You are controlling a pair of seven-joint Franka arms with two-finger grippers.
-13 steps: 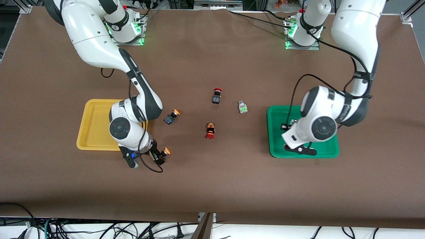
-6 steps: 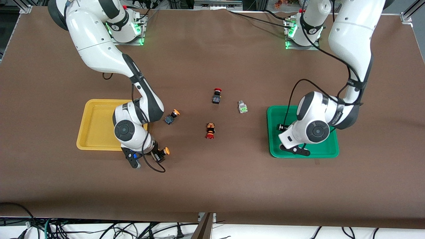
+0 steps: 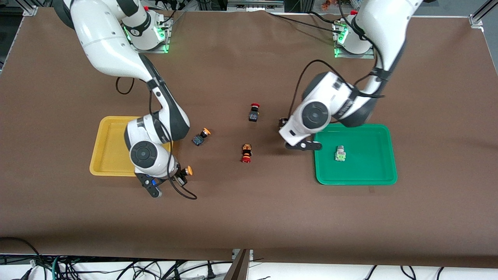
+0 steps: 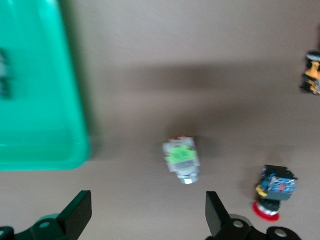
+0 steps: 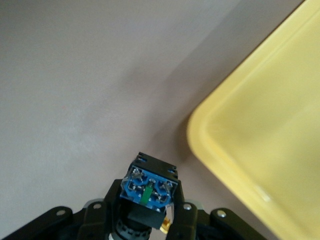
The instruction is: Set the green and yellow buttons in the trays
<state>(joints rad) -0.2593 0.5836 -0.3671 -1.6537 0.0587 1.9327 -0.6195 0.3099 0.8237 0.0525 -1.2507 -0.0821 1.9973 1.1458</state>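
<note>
My right gripper [image 3: 179,175] is shut on a dark button with an orange-yellow cap [image 3: 186,171], held over the table just off the corner of the yellow tray [image 3: 106,149]. In the right wrist view the button's blue base [image 5: 148,189] sits between the fingers beside the yellow tray [image 5: 265,125]. A second yellow-capped button [image 3: 201,137] lies on the table. My left gripper [image 3: 283,126] hangs open over a green-faced button [image 4: 181,160], its own tips [image 4: 147,220] well apart. Another green button [image 3: 341,153] lies in the green tray [image 3: 373,171].
Two red-capped buttons lie mid-table, one [image 3: 254,112] nearer the robots and one [image 3: 246,153] nearer the camera. They also show in the left wrist view, one [image 4: 272,189] close to a fingertip, one [image 4: 312,75] farther off. The green tray's rim [image 4: 75,125] lies beside the green button.
My left arm swung from over the green tray to over the green button on the table, leaving a green button in the tray. My right gripper shifted slightly toward the yellow tray with its button.
</note>
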